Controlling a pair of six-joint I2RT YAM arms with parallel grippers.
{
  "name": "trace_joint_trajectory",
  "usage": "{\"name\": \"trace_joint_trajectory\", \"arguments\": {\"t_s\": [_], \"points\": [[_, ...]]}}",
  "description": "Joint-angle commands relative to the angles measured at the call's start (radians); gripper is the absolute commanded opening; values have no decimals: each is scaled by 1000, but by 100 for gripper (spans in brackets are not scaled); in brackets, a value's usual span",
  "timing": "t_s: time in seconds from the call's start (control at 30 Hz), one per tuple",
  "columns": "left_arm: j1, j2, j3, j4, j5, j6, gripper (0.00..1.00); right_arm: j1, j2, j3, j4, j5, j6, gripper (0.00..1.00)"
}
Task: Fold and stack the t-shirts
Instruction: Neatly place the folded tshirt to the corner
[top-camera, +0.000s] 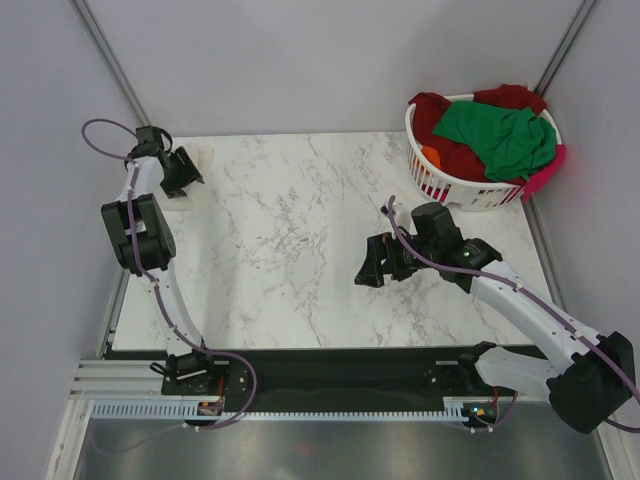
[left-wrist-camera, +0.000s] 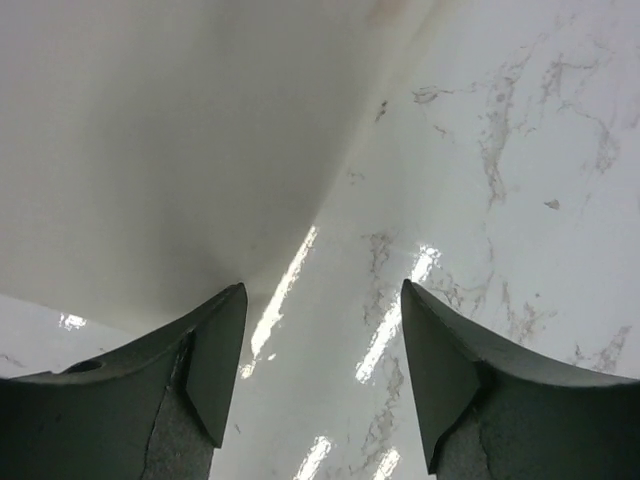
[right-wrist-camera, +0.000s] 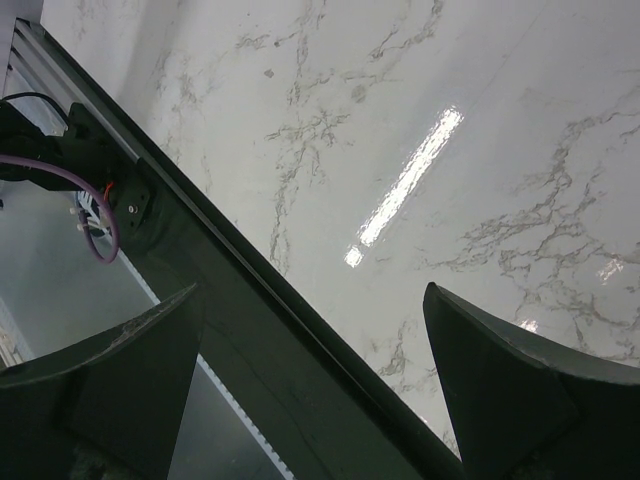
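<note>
At the far left corner of the worktop (top-camera: 290, 240): cream t-shirt (top-camera: 203, 156), smooth and pale in the left wrist view (left-wrist-camera: 150, 130). Right over its edge: left tool (top-camera: 188, 182) (left-wrist-camera: 322, 290), jaws moderately apart, gripping nothing, one finger above cloth, the other above bare marble; contact with the cloth impossible to tell. Heaped in the white slatted basket (top-camera: 440, 185) at the far right corner: green t-shirt (top-camera: 500, 135) on top, dark red t-shirt (top-camera: 435, 115), orange t-shirt (top-camera: 430, 155), pink t-shirt (top-camera: 545, 178) hanging over the rim. Right of centre, above bare marble: right tool (top-camera: 372, 268) (right-wrist-camera: 310, 290), jaws wide, empty.
</note>
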Motion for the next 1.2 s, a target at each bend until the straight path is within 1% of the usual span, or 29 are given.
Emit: {"name": "trace_joint_trajectory", "arguments": {"t_s": [0.0, 0.07, 0.2, 0.27, 0.33, 0.37, 0.43, 0.57, 0.7, 0.73, 0.83, 0.9, 1.0, 1.1, 1.13, 1.17], "points": [[-11, -133, 45, -22, 67, 4, 71, 2, -28, 6, 6, -3, 7, 98], [-11, -144, 91, -22, 89, -22, 69, 2, -34, 0, 6, -1, 9, 98], [-11, -91, 197, -18, 93, -53, 65, 2, -28, -6, 9, 3, 10, 98], [-11, -19, 274, -18, 100, -74, 61, 2, -18, -6, 6, 5, 9, 98], [-10, 64, 329, -14, 112, -98, 58, 2, -6, -5, 4, -1, 12, 98], [-10, 96, 389, -8, 121, -111, 58, 2, -2, -5, 5, -3, 10, 98], [-11, 170, 455, 14, 127, -141, 56, 2, 11, -6, 7, -10, 10, 98], [-14, 263, 475, 142, 207, -215, 56, 0, 41, -17, 22, -13, 10, 98], [-25, 345, 475, 215, 207, -299, 56, 2, 78, -25, 36, -17, 13, 98], [-25, 359, 470, 227, 205, -351, 56, 2, 89, -25, 36, -18, 15, 98], [-19, 412, 461, 264, 262, -424, 54, 2, 98, -22, 35, -17, 15, 98], [-25, 431, 475, 310, 342, -461, 54, 2, 95, -19, 33, -15, 21, 98], [-53, 407, 522, 342, 426, -464, 55, 2, 86, -16, 30, -15, 30, 98], [-82, 309, 553, 359, 480, -453, 63, 5, 74, -3, 27, -6, 39, 98], [-90, 228, 544, 360, 482, -441, 67, 10, 69, 4, 25, 2, 41, 98], [-100, 186, 532, 360, 485, -436, 69, 10, 66, 27, 9, 9, 39, 98]]}}
